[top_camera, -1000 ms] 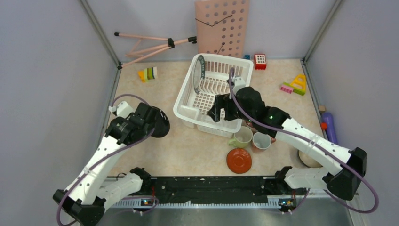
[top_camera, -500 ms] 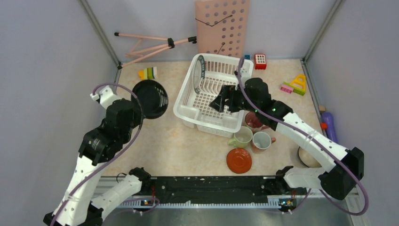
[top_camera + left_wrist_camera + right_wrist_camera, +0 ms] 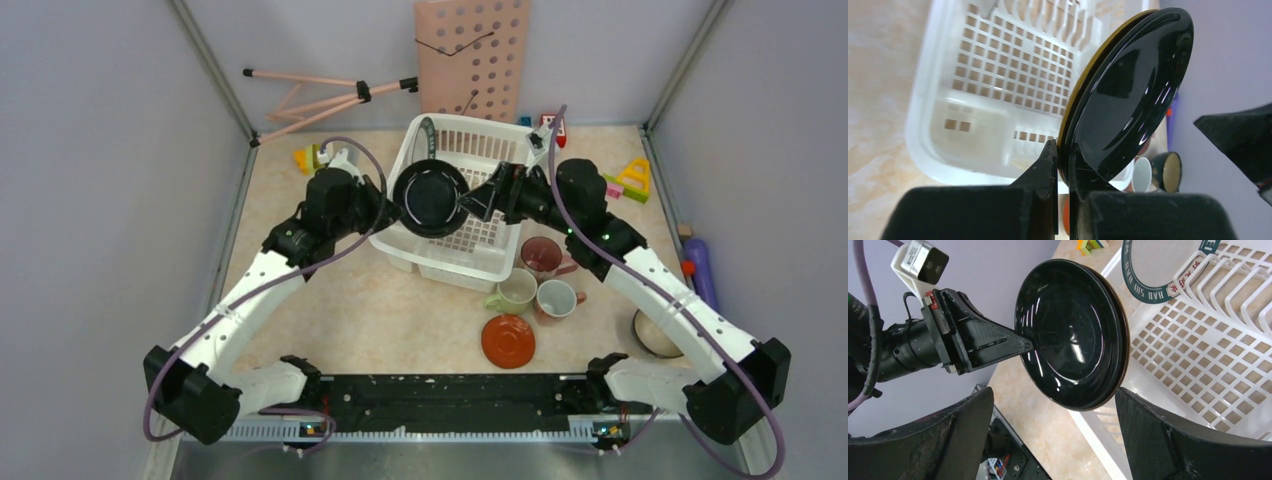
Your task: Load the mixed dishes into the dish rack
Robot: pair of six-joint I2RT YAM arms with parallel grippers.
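The left gripper [image 3: 1062,150] pinched the black plate [image 3: 431,197] by its rim over the dish rack's [image 3: 480,262] left side, with the right gripper [image 3: 1053,440] spread; that thin hold risked a slip.

Above dish rack [image 3: 481,266]: black plate [image 3: 431,198]

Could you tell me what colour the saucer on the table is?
The saucer is plain orange, clearest in the top external view.

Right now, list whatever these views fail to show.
- Top view: the bowl is half hidden by the right arm.
- Right wrist view: the green-rimmed plate is cut off by the top edge, lettering incomplete.
- Left wrist view: the yellow edge behind the black plate, held by the left gripper, may be a second plate.
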